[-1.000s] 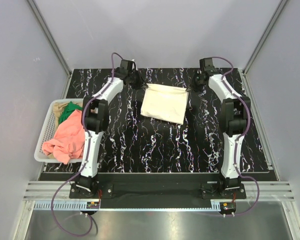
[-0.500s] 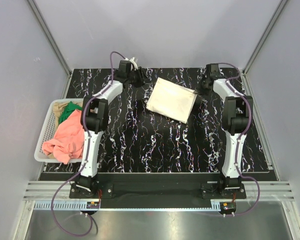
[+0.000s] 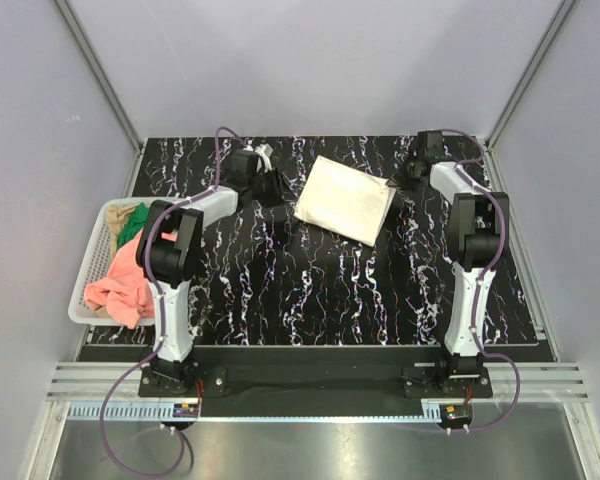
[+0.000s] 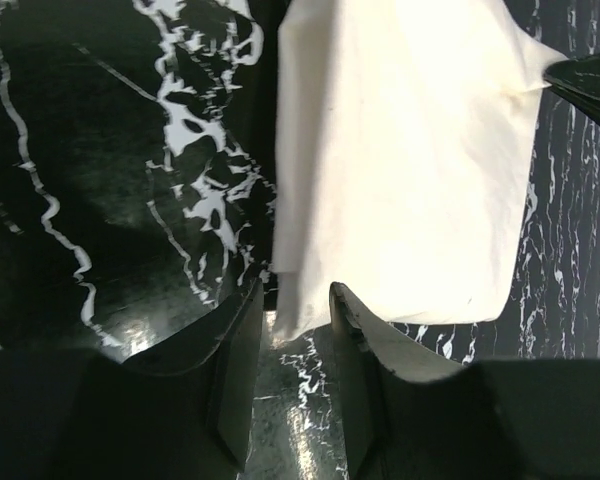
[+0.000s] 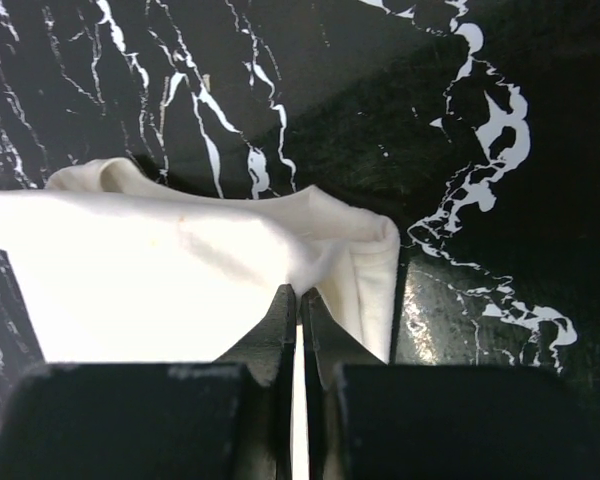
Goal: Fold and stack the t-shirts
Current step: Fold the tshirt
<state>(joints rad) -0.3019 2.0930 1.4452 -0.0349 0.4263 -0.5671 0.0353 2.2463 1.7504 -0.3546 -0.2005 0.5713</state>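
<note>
Cream-white soft cloth t-shirt [image 3: 345,198], folded to a flat rectangle, lies at upper centre of the overhead view on the black white-veined table [image 3: 310,290]. The left gripper [image 3: 278,190] is just left of it and the right gripper [image 3: 393,183] is at its upper-right corner. A crumpled salmon-pink t-shirt [image 3: 130,280] sits in the white plastic mesh basket [image 3: 85,295] at the left edge.

From the left wrist, the cream-white t-shirt [image 4: 400,170] fills the upper right. Its lower-left corner sits in the gap between the parted jaws of the left gripper [image 4: 292,325], apparently unpinched.

From the right wrist, the right gripper [image 5: 298,305] has its jaws closed tight on the shirt's folded edge [image 5: 180,270] at lower centre.

The cloth looks light and limp, so its layers will likely slide apart if it is pulled by one corner alone. A pinch through every layer at two corners should suit it best.
</note>
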